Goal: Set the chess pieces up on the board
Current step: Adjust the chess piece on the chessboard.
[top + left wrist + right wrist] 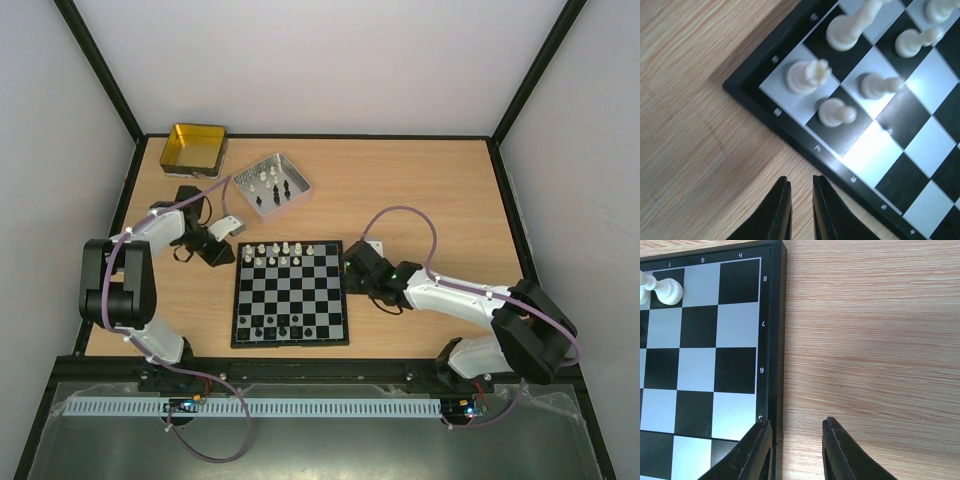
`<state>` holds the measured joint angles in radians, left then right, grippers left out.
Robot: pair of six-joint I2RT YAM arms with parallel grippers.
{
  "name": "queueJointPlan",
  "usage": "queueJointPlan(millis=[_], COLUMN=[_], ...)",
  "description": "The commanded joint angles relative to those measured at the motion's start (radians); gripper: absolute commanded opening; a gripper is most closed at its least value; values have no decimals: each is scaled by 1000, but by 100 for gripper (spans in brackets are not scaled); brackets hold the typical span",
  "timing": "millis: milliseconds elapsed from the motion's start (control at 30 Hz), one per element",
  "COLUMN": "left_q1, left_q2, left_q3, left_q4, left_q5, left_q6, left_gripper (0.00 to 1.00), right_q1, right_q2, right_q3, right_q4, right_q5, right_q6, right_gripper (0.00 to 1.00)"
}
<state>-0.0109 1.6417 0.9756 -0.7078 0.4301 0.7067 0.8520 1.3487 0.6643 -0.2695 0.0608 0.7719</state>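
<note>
The board (290, 300) lies in the middle of the table. White chess pieces (276, 253) stand on its far rows and black ones (268, 326) on its near rows. My left gripper (224, 256) hovers just off the board's far left corner. In the left wrist view its jaws (801, 183) stand a narrow gap apart over bare wood, with nothing between them. A white rook (807, 76) and a pawn (836, 112) stand on the corner squares ahead. My right gripper (349, 267) is at the board's right edge (771, 340), open (795, 424) and empty.
A silver-grey tray (290, 168) holding several loose black and white pieces sits behind the board. A gold-yellow tin (195, 147) stands at the far left corner of the table. Black frame rails border the table.
</note>
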Motion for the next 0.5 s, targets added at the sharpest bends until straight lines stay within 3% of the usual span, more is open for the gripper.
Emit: queueJointPlan(millis=[0,133,467], left_q1=[-45,-79,-118], left_q2=[-33,-37,-33], left_q3=[27,33,38], left_q4=[14,25,45], left_q5=[41,43,34], left_q6=[-45,-68,-102], left_gripper=[17,23,27], right_q1=[-5,-6,-7], right_q2=[-23,-25,-38], right_q3=[-17,-24,-50], right_q4=[-21,-14,0], right_q5=[27,23,21], right_q6=[15,19,21], right_gripper=[27,28,27])
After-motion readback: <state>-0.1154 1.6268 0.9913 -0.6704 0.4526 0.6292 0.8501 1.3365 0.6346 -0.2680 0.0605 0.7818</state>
